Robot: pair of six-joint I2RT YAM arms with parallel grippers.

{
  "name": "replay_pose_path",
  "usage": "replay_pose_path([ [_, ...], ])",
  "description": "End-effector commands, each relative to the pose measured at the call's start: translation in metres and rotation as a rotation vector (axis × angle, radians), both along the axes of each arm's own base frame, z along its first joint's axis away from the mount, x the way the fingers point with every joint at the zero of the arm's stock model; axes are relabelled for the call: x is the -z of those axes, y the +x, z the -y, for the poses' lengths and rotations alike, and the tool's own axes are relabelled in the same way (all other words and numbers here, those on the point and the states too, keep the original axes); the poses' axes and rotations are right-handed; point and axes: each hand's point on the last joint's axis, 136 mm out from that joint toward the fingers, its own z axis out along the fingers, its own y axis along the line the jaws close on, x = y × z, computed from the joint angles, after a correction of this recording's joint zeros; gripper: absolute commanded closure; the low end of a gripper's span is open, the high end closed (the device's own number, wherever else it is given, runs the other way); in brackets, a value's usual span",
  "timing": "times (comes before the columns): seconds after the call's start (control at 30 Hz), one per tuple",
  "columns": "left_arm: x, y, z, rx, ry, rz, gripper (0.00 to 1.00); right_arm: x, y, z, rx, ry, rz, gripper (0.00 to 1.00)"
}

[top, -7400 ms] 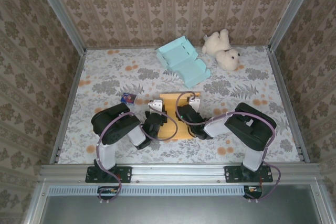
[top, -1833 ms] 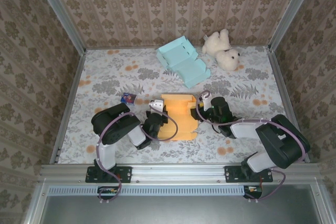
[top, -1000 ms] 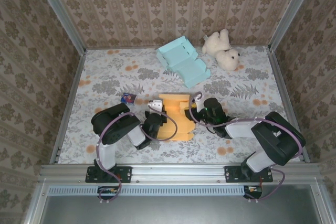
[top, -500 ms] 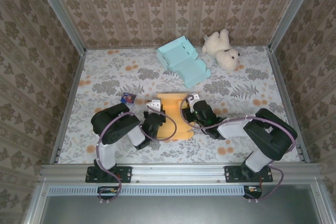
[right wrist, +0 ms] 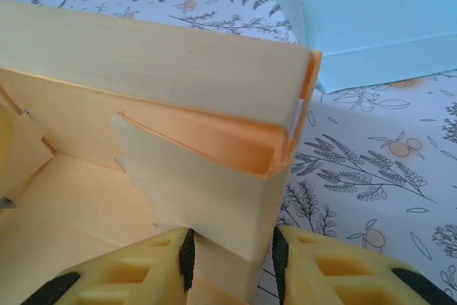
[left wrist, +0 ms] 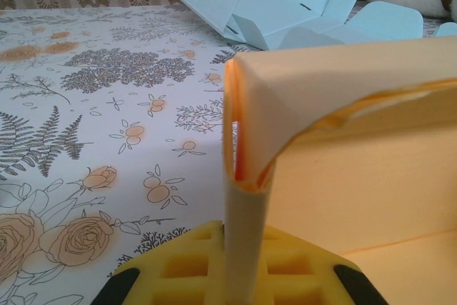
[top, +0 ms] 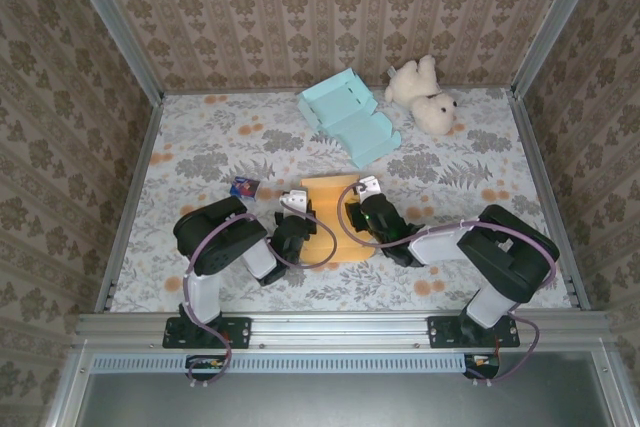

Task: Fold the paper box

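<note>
From above, the orange paper box with its sides partly raised lies on the flower-patterned table, near the front edge and between both arms. The left gripper sits at its left side, the right gripper at its right. Farther back lie a pale blue unfolded cardboard box and a white plush bear. A small dark blue packet lies just left of the arms' work.

In the left wrist view, the yellow pads are pinched shut on the box's upright left wall, whose top flap curls over.

In the right wrist view, the yellow fingers stand open around the box's right corner, where a folded flap stands.
</note>
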Motion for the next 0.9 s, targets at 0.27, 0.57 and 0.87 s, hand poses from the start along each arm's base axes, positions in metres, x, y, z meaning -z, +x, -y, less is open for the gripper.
replay_pose_path([
  [0.27, 0.009, -0.01, 0.01, 0.068, 0.01, -0.035, 1.0, -0.005, 0.02, 0.0, 0.064, -0.038, 0.063, 0.64],
  [0.57, 0.009, -0.009, 0.008, 0.057, 0.009, -0.034, 1.0, 0.003, 0.023, 0.003, 0.143, -0.11, 0.072, 0.66],
  [0.87, 0.01, -0.009, -0.001, 0.014, 0.002, -0.036, 1.0, 0.01, 0.015, 0.059, 0.415, -0.302, 0.081, 0.7],
])
